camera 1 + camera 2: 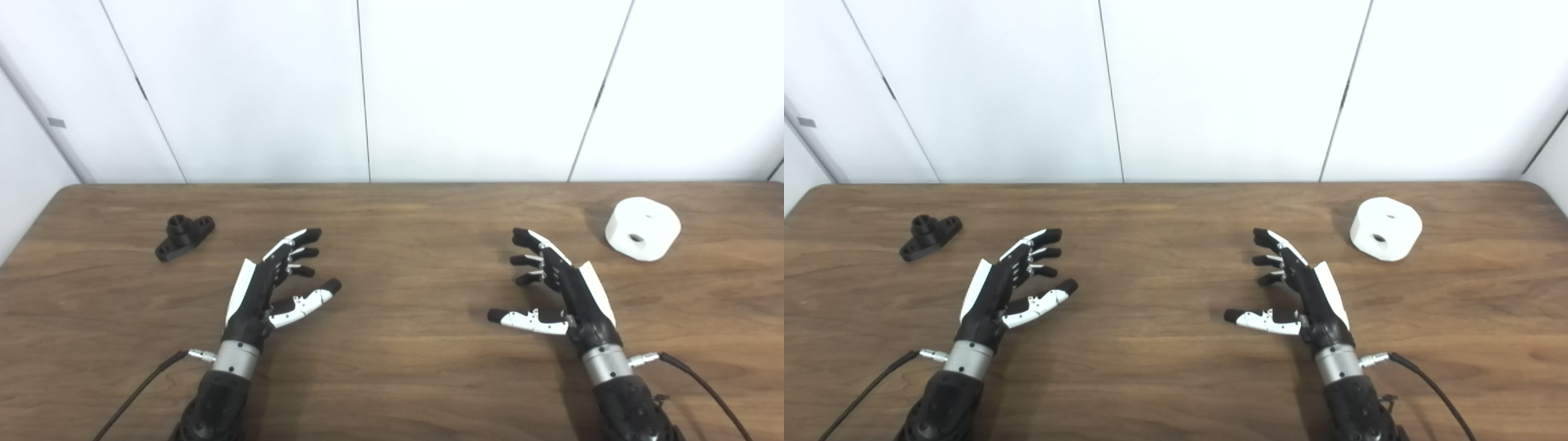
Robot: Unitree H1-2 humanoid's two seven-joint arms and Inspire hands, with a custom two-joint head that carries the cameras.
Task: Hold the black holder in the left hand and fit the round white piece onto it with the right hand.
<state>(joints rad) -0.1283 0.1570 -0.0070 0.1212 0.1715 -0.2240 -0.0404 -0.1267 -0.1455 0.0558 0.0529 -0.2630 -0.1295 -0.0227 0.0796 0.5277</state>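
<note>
On table [392, 367]: unlabelled black holder [184, 236], seemingly.

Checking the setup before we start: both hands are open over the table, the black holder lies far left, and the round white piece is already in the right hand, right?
Not quite. The round white piece is not held; it sits on the table at far right, apart from the open right hand, as the left eye view shows. The left hand is open, and the black holder lies far left.
</note>
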